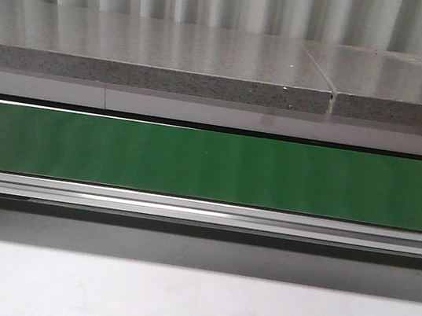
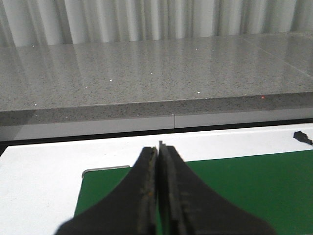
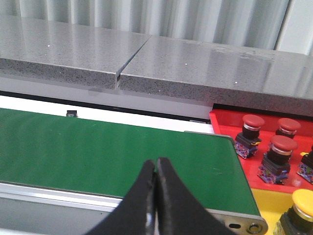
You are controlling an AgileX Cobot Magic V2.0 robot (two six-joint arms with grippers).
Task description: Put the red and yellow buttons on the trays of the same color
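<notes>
You are waiting: both the left gripper [image 2: 157, 196] and right gripper [image 3: 155, 196] are sitting clenched and empty over the green belt [image 1: 210, 166]. Red buttons [image 3: 278, 152] are standing in the red tray [image 3: 230, 128] off the belt's end, a yellow button [image 3: 301, 205] beside them. Your next move probably calls for a button arriving on the belt.

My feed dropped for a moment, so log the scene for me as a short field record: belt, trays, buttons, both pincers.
belt: green conveyor belt, nothing on it in any view
red tray: red tray past the belt's end, seen from the right wrist
red buttons: at least three red buttons upright in the red tray
yellow tray: yellow tray next to the red one
yellow button: one yellow button on it
left pincer: left pincer shut, empty, above the belt
right pincer: right pincer shut, empty, above the belt
</notes>
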